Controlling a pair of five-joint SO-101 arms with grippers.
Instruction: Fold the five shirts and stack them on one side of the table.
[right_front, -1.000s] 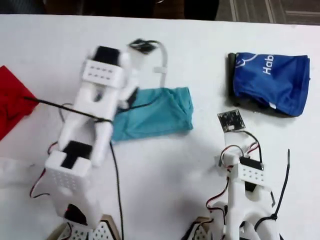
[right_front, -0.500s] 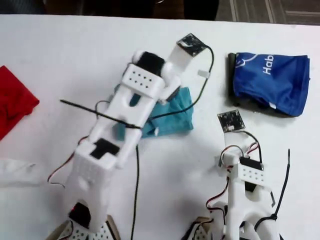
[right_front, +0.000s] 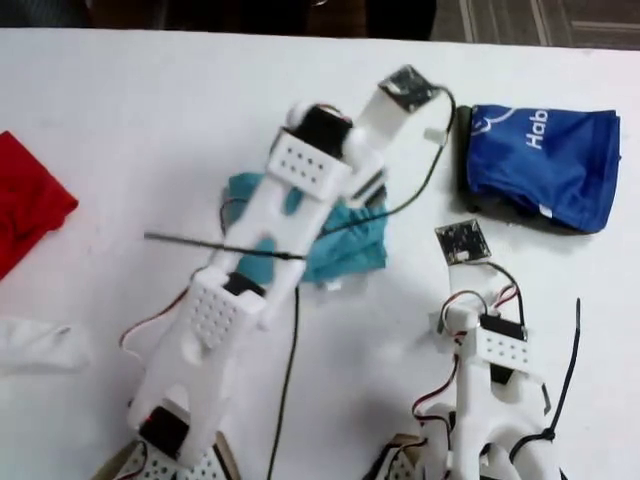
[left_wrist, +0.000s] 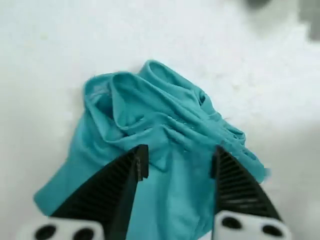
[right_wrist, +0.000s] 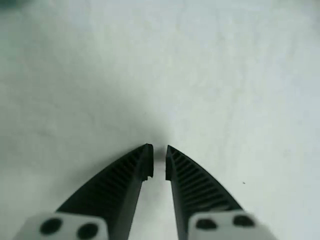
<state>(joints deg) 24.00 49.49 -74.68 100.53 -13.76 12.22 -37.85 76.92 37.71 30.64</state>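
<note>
A teal shirt (right_front: 352, 245) lies bunched in the middle of the table, partly under my left arm (right_front: 265, 270). Up close the teal shirt (left_wrist: 150, 110) is crumpled into folds. My left gripper (left_wrist: 178, 157) stands open just above it, one finger on each side of a ridge of cloth. A folded blue shirt (right_front: 540, 165) rests at the far right. A red shirt (right_front: 25, 205) lies at the left edge, and a white shirt (right_front: 35, 345) lies below it. My right gripper (right_wrist: 157, 150) is shut above bare table, holding nothing.
The right arm (right_front: 490, 360) sits tucked back at the near right edge, in front of the blue shirt. Black cables trail from the left arm across the table. The white tabletop (right_front: 150, 110) is bare behind the red shirt.
My left arm has swung right and stretched out across the teal shirt, which lies as it did before. The right arm has not moved.
</note>
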